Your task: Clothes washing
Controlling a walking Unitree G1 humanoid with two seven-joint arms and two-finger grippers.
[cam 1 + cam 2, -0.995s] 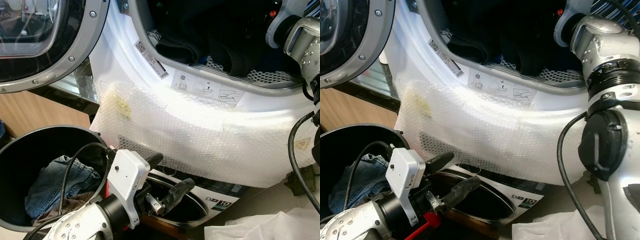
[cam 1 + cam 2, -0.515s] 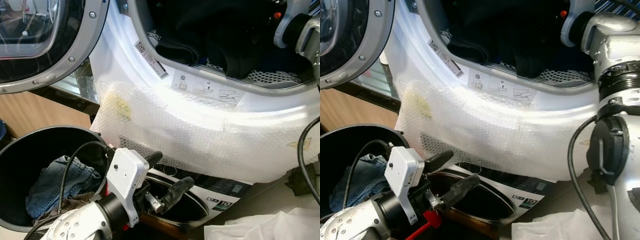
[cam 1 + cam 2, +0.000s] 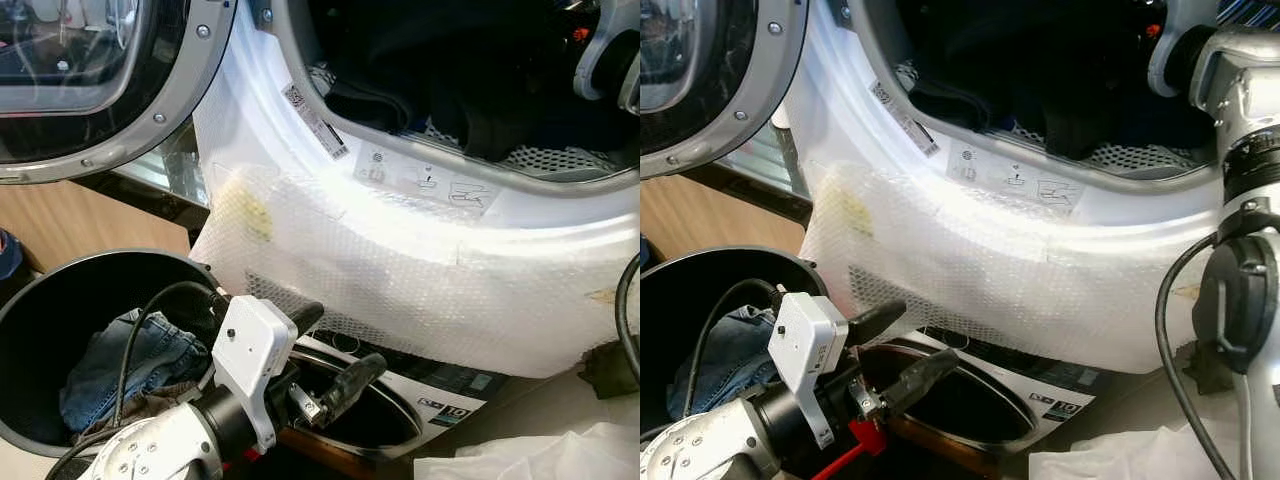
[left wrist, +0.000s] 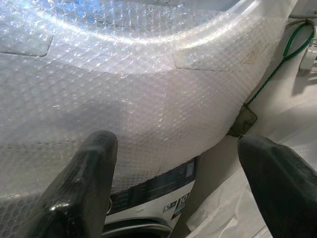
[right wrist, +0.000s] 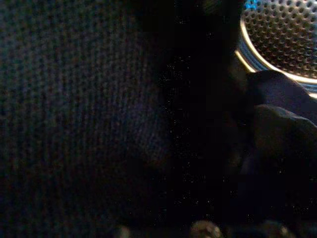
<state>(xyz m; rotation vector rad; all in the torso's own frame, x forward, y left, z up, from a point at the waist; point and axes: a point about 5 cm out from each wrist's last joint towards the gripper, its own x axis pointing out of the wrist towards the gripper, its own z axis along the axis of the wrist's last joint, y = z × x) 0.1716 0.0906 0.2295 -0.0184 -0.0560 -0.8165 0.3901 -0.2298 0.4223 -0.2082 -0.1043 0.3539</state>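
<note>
The washing machine's round door (image 3: 90,80) stands swung open at the left. Dark clothes (image 3: 480,60) lie inside the drum opening. My right arm (image 3: 1230,80) reaches into that opening from the right, and its gripper is buried among the garments. In the right wrist view, dark knitted fabric (image 5: 89,124) sits very close to the camera, with the perforated drum wall (image 5: 287,34) behind it. My left gripper (image 3: 340,338) is open and holds nothing, low in front of the machine beside a black basket (image 3: 60,275). Blue jeans (image 3: 120,365) lie in the basket.
Bubble wrap (image 3: 400,280) covers the machine's white front below the drum opening. A second dark round opening (image 3: 380,420) sits lower down, just beyond my left gripper. White plastic sheeting (image 3: 540,460) lies on the floor at the right. A green cable (image 4: 282,54) runs beside the machine.
The camera has shifted a little. My right arm has barely moved. The left gripper stays open in the same place.
</note>
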